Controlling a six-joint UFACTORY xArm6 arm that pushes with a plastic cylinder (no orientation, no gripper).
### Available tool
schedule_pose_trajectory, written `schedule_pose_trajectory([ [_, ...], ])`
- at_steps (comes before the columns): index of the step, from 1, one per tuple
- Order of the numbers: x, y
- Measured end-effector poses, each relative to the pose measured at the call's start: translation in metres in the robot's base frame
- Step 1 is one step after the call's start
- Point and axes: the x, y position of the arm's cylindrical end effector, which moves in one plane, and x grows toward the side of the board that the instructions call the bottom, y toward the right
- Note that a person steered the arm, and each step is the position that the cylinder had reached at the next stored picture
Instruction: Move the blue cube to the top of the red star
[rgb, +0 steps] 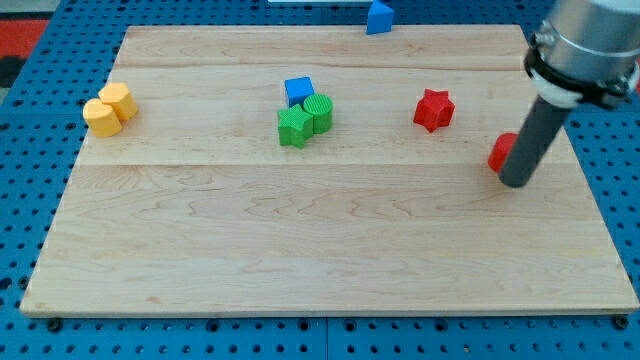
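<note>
Blue cube not yet moved; my tip waits far off on the right.

The blue cube (298, 89) sits mid-counter, touching the far side of two green blocks, a green star (294, 128) and a green cylinder (318, 112), well apart from the red star (433, 109) to its right. By my judgement nothing of the task is done: the cube must be slid right and set just beyond the star's far side. My tip (515, 182) rests near the counter (300, 250)'s right edge, beside a partly hidden red block (500, 152); there is no hand, only the rod, gripping nothing. Count: two blue blocks, one being the blue shape (379, 18) at the far edge, two green, two red, and two yellow blocks (110, 108) touching at the left.
</note>
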Motion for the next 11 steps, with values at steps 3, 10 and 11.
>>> schedule_pose_trajectory([
  [3, -0.041, -0.16],
  [10, -0.124, -0.081],
  [11, -0.173, -0.098],
])
